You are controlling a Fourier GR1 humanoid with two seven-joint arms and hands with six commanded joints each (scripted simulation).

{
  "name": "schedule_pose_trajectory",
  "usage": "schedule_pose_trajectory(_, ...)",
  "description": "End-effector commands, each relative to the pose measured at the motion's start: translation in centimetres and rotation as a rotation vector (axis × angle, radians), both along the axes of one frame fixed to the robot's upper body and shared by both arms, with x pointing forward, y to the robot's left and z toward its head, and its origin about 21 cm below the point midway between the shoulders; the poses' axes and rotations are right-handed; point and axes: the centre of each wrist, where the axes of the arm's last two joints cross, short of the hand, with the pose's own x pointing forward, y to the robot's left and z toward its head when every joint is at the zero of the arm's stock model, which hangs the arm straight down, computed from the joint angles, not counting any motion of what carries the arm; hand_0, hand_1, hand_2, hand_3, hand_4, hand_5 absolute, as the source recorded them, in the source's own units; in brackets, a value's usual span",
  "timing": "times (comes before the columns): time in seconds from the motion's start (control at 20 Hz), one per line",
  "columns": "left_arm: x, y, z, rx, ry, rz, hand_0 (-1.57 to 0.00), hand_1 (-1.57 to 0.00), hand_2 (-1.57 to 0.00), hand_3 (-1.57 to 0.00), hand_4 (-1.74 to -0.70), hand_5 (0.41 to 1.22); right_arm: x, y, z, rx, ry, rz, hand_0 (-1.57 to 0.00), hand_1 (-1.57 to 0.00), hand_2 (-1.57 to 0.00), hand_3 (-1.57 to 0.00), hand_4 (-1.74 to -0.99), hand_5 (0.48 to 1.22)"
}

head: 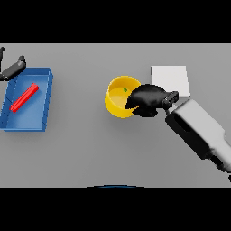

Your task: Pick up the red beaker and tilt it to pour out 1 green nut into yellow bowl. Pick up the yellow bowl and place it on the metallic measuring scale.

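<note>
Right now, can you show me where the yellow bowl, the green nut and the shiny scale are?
yellow bowl (113,104): head view, on its left wall.
green nut (125,90): head view, on the nut inside the bowl.
metallic measuring scale (170,79): head view, middle of its flat top.

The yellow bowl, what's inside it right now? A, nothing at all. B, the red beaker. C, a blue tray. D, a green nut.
D: a small green nut lies inside the yellow bowl, while the right robot hand grips the bowl's right rim; the red beaker lies in the blue tray at the left.
</note>
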Motion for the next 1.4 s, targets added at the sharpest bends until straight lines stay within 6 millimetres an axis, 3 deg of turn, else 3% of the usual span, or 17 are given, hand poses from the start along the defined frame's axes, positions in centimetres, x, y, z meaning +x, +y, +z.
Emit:
schedule_pose_trajectory(0.0, -0.1, 0.1, -0.1, 0.005, 0.001, 0.005, 0.0, 0.0, 0.0, 0.0, -0.8, 0.741, 0.1, -0.1, 0.3, 0.006, 0.0, -0.006, -1.56, -1.55, -1.56, -1.32, -1.723, 1.218)
schedule_pose_trajectory(0.1, -0.1, 0.1, -0.1, 0.007, 0.004, 0.001, 0.0, 0.0, 0.0, 0.0, -0.8, 0.747, 0.4, -0.6, 1.0, 0.001, -0.03, -0.038, -1.57, -1.56, -1.56, -1.27, -1.723, 1.219)
schedule_pose_trajectory(0.15, 0.1, 0.3, 0.2, 0.008, 0.006, 0.011, 0.0, 0.0, 0.0, 0.0, -0.79, 0.748, 0.8, -1.0, 1.3, -0.005, -0.057, -0.057, -1.47, -1.53, -1.57, -1.28, -1.723, 1.22)
schedule_pose_trajectory(0.45, 0.5, 0.3, 0.3, -0.007, 0.002, 0.012, 0.0, 0.0, 0.0, 0.0, -0.8, 0.755, 2.9, -4.3, 2.5, -0.034, -0.125, -0.188, -1.54, -1.56, -1.57, -1.42, -1.726, 1.221)
schedule_pose_trajectory(0.7, 0.2, 0.5, 0.2, -0.007, 0.014, 0.021, 0.0, 0.0, 0.0, 0.0, -0.8, 0.753, 4.6, -6.6, 2.7, -0.068, -0.146, -0.255, -1.56, -1.57, -1.57, -1.29, -1.724, 1.221)
schedule_pose_trajectory(0.8, 0.0, 0.4, 0.2, -0.016, 0.014, 0.028, 0.0, 0.0, 0.0, 0.0, -0.81, 0.752, 4.6, -6.7, 2.2, -0.06, -0.135, -0.248, -1.57, -1.55, -1.57, -1.33, -1.725, 1.221)
schedule_pose_trajectory(0.9, -0.1, 0.3, 0.1, -0.014, 0.018, 0.033, 0.0, 0.0, 0.0, 0.0, -0.82, 0.759, 5.7, -8.8, 1.3, -0.096, -0.144, -0.365, -1.56, -1.5, -1.55, -1.42, -1.727, 1.221)
schedule_pose_trajectory(1.05, -0.6, 0.4, 0.8, -0.013, 0.009, 0.041, 0.0, 0.0, 0.0, 0.0, -0.83, 0.767, 6.3, -10.1, 0.4, -0.093, -0.134, -0.42, -1.53, -1.42, -1.5, -1.49, -1.729, 1.221)
schedule_pose_trajectory(1.35, -0.5, -0.1, 0.6, -0.022, 0.021, 0.061, 0.0, 0.0, 0.0, 0.0, -0.85, 0.783, 6.9, -11.3, -0.9, -0.121, -0.108, -0.455, -1.45, -1.28, -1.38, -1.55, -1.73, 1.221)
